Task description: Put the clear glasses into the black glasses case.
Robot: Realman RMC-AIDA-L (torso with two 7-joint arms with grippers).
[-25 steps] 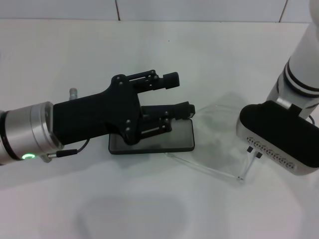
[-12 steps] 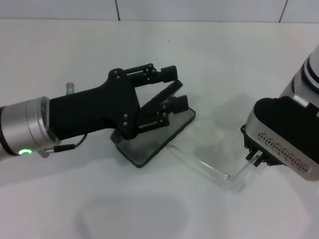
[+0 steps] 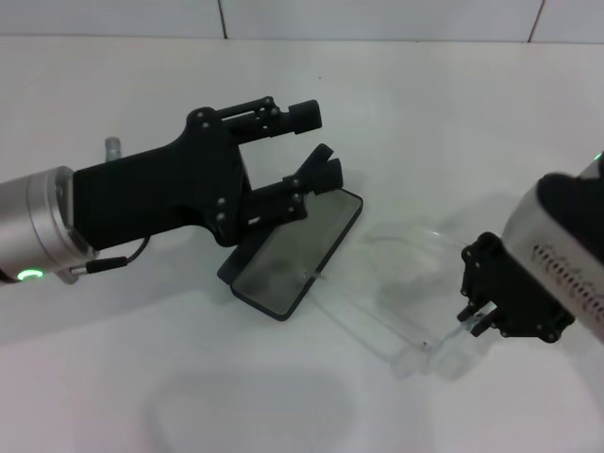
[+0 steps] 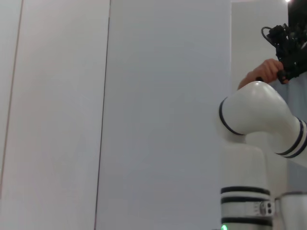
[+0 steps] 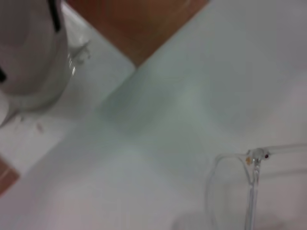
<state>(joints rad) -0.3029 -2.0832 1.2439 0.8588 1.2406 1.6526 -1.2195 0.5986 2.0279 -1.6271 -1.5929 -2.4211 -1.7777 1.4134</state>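
Observation:
The black glasses case (image 3: 288,260) lies open and skewed on the white table, its grey lining facing up. My left gripper (image 3: 313,143) is over the case's far end. Its fingers are spread and the lower finger (image 3: 321,175) is well above the case. The clear glasses (image 3: 401,283) lie to the right of the case, with one thin arm reaching toward it. My right gripper (image 3: 475,316) is at the glasses' near right corner and looks shut on it. The right wrist view shows the glasses' hinge (image 5: 256,155) and a clear lens rim, but not my fingers.
The white table (image 3: 425,113) runs back to a tiled wall. In the right wrist view the table edge meets brown floor (image 5: 144,24), beside a grey-white cylinder (image 5: 33,48). The left wrist view shows a plain wall, a white robot arm (image 4: 254,115) and a person's hand with a black device.
The left gripper drew back to the left and the case swung from square-on to skewed. The right gripper moved toward the table's front, and the glasses shifted with it.

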